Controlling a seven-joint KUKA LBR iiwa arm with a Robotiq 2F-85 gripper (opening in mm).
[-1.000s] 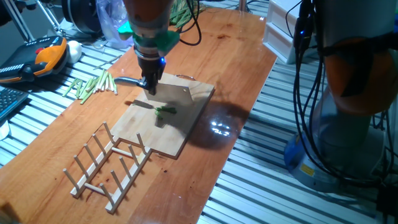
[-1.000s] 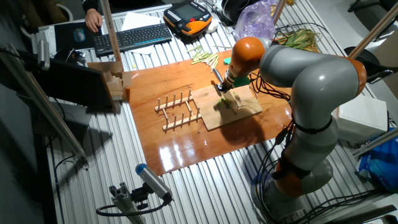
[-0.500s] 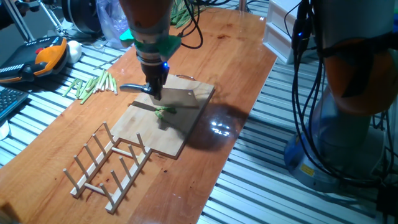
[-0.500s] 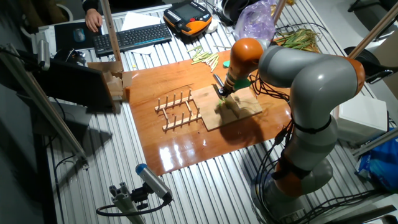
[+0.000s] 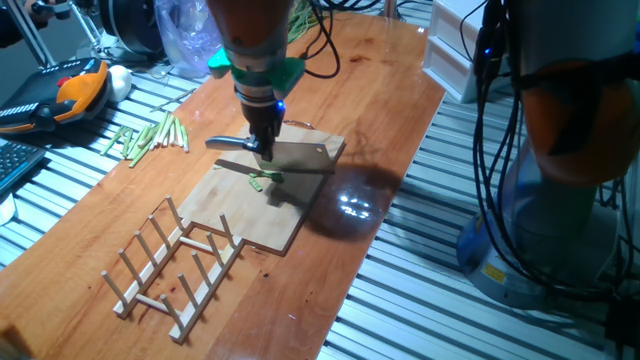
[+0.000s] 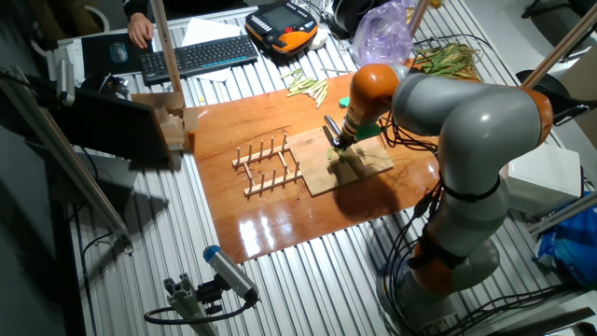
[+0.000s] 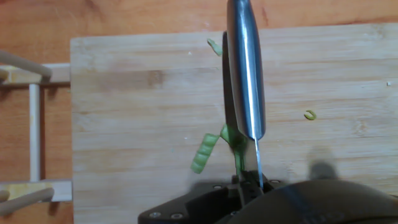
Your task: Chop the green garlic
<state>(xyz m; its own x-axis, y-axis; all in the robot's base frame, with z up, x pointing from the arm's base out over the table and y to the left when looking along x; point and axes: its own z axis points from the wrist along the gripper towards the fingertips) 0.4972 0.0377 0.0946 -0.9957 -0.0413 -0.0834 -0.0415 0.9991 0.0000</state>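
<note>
- Currently the pincer is clenched on a knife, whose blade stands upright, edge down, just over the cutting board.
- Seen from the hand view, the blade lies across the board's middle, its edge right above the green garlic.
- That garlic is a small cluster of bright-green bits near the board's centre; a short ribbed piece lies just left of the blade, and part of the cluster is hidden beneath it.
- Two tiny green scraps lie apart from the cluster on the board.
- Beside the board on the wooden table stands a wooden rack, touching the board's edge.
- Pale-green stalks lie in a bundle at the table's far edge.
</note>
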